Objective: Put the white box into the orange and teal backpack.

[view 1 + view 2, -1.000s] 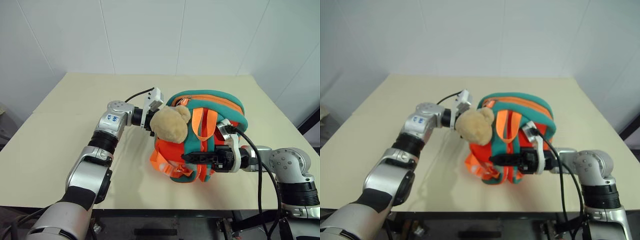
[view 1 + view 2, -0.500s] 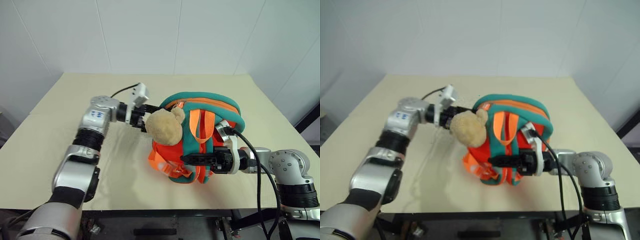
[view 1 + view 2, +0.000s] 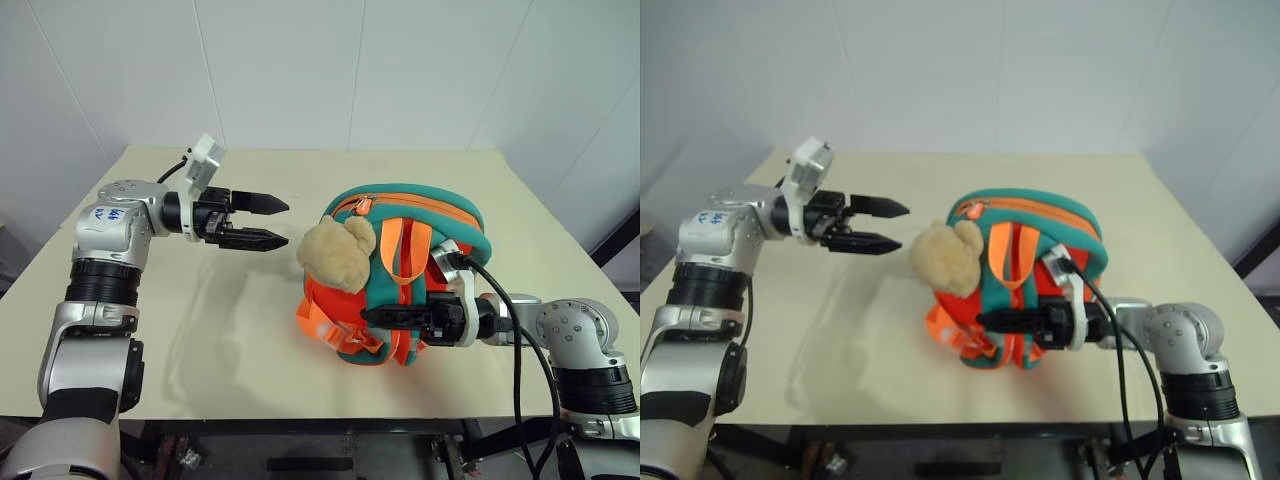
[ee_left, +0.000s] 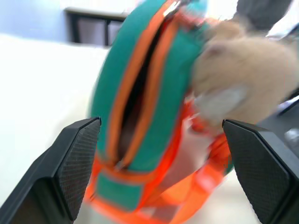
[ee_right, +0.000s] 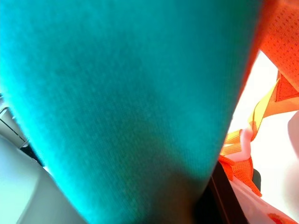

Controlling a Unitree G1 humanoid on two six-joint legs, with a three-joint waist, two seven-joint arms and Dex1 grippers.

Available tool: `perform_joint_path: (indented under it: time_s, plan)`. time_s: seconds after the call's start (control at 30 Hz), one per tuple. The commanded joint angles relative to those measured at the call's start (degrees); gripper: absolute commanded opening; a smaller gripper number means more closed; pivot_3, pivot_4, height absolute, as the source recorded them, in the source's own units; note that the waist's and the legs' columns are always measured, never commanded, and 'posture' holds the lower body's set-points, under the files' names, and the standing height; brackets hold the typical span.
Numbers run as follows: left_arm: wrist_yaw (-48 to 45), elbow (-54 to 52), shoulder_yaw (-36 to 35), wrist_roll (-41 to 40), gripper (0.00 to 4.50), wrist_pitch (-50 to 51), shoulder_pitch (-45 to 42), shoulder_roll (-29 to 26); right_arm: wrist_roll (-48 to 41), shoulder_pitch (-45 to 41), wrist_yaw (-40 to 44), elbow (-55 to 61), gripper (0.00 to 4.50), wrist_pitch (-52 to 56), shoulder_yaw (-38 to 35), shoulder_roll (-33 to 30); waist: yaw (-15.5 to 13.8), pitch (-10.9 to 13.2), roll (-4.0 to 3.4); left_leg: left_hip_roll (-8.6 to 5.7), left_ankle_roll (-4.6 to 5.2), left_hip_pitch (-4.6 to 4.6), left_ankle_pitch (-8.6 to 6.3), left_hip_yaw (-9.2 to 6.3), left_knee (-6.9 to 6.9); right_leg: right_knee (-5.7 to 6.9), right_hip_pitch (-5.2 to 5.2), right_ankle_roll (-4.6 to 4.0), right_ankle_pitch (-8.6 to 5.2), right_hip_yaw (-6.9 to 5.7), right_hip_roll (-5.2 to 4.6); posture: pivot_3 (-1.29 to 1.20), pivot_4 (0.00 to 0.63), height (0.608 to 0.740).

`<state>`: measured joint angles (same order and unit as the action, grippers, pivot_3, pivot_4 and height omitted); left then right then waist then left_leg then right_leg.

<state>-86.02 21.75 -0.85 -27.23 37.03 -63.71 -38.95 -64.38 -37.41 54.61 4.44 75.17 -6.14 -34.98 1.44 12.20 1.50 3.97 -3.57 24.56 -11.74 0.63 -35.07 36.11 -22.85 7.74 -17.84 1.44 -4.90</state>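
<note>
1. The orange and teal backpack (image 3: 400,275) stands upright on the beige tabletop (image 3: 200,320), toward the right half, its orange straps facing the near edge.
2. A tan plush toy (image 3: 335,252) hangs against the backpack's left side, touching the fabric.
3. An orange-lined zip opening runs along the backpack's top; in the left wrist view it shows as a dark slit (image 4: 135,93) between teal bands.
4. The left tool (image 3: 272,222) hangs in the air above the tabletop, well left of the backpack and apart from the toy. It points level toward the backpack, its two black fingers (image 3: 262,204) spread wide with nothing between them.
5. The right tool (image 3: 385,316) lies low at the backpack's near side, pointing left. Its fingers are drawn narrow and closed on a teal strap (image 3: 415,290) of the backpack.
6. The white box cannot be made out anywhere on the tabletop or through the zip slit.
</note>
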Motion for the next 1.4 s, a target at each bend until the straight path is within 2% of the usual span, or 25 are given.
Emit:
perform_joint_path:
  time_s: [0.03, 0.13, 0.27, 0.5, 0.63, 0.67, 0.73, 0.87, 0.93, 1.17, 1.4]
  plan:
    - [-1.34, -11.39, 0.26, -5.89, 4.45, 6.25, 3.36, -0.31, -0.3, -1.04, 1.36, 0.45, 0.07, -0.38, 0.45, 0.04, 0.05, 0.0, 0.0, 0.0, 0.0, -0.02, 0.0, 0.01, 0.0, 0.01, 0.0, 0.0, 0.0, 0.02, 0.0, 0.0, 0.15, 0.74]
    - [1.5, -15.99, -0.08, -8.05, 4.45, 8.66, 5.24, 0.4, -0.21, -1.15, 1.5, 0.31, 0.07, -0.47, 0.58, -0.01, 0.12, 0.0, 0.0, 0.02, -0.01, -0.03, 0.0, 0.0, -0.06, 0.08, -0.01, 0.0, 0.0, 0.04, 0.04, 0.0, 0.15, 0.74]
    - [5.78, -18.81, 0.71, -7.69, 4.45, 7.11, 6.44, 3.43, -0.26, -0.96, 1.45, 0.35, 0.07, -0.55, 0.63, 0.16, 0.07, 0.0, 0.0, 0.02, -0.01, -0.12, 0.01, 0.06, -0.09, 0.16, 0.0, 0.0, 0.0, 0.14, 0.05, 0.0, 0.15, 0.74]
    - [11.98, -18.34, 2.25, -6.45, 4.45, 5.88, 4.7, 9.78, -0.32, -0.77, 1.12, 0.37, 0.07, -0.9, 0.59, 0.89, 0.0, 0.0, 0.0, 0.02, -0.01, -0.13, 0.01, 0.1, -0.11, 0.17, 0.0, 0.01, 0.01, 0.22, 0.06, 0.0, 0.15, 0.74]
    - [12.64, -17.7, 3.31, -5.87, 4.45, 5.05, 4.42, 10.74, -0.28, -0.63, 0.92, 0.47, 0.07, -1.16, 0.62, 1.26, 0.02, 0.0, 0.0, 0.02, -0.01, -0.13, 0.01, 0.11, -0.11, 0.16, 0.0, 0.01, 0.01, 0.23, 0.06, 0.0, 0.15, 0.74]
    - [12.77, -17.62, 3.47, -5.9, 4.16, 5.16, 4.42, 10.76, -0.36, -0.49, 0.77, 0.61, 0.07, -1.25, 0.58, 1.4, 0.03, 0.0, 0.0, 0.02, -0.01, -0.14, 0.01, 0.12, -0.11, 0.16, 0.0, 0.02, 0.01, 0.23, 0.07, 0.0, 0.15, 0.74]
    - [12.17, -17.83, 3.62, -6.52, 3.92, 5.59, 4.53, 10.45, -0.42, -0.02, 0.67, 0.85, 0.07, -1.47, 0.41, 1.41, 0.03, 0.0, 0.0, 0.02, -0.01, -0.14, 0.01, 0.12, -0.11, 0.16, 0.0, 0.02, 0.01, 0.23, 0.07, 0.0, 0.15, 0.74]
    - [11.85, -17.79, 2.91, -7.31, 2.78, 6.09, 4.29, 9.83, -0.43, 0.14, 0.42, 0.9, 0.07, -1.72, 0.3, 1.62, 0.04, 0.0, 0.0, 0.02, -0.01, -0.14, 0.01, 0.13, -0.11, 0.16, 0.0, 0.01, 0.01, 0.24, 0.07, 0.0, 0.15, 0.74]
    - [11.46, -17.81, 2.77, -7.49, 2.49, 6.24, 4.3, 9.18, -0.4, 0.08, 0.34, 0.85, 0.07, -1.81, 0.33, 1.74, 0.05, 0.0, 0.0, 0.02, -0.01, -0.15, 0.01, 0.13, -0.11, 0.16, 0.0, 0.01, 0.01, 0.24, 0.07, 0.0, 0.15, 0.74]
    - [7.36, -17.37, 1.94, -8.08, 2.49, 6.81, 4.17, 3.9, -0.14, -0.22, 0.36, 0.58, 0.07, -1.95, 0.41, 1.9, 0.15, 0.0, 0.0, 0.02, -0.01, -0.16, 0.01, 0.13, -0.1, 0.16, -0.01, 0.01, 0.01, 0.25, 0.08, 0.0, 0.15, 0.74]
    - [3.5, -10.95, -0.4, -8.19, 2.49, 7.74, 0.87, -3.42, -0.17, -0.3, 0.34, 0.39, 0.07, -1.82, 0.44, 1.91, 0.18, 0.0, 0.0, 0.03, -0.02, -0.16, 0.0, 0.15, -0.07, 0.14, -0.04, 0.01, 0.01, 0.27, 0.09, 0.0, 0.15, 0.74]
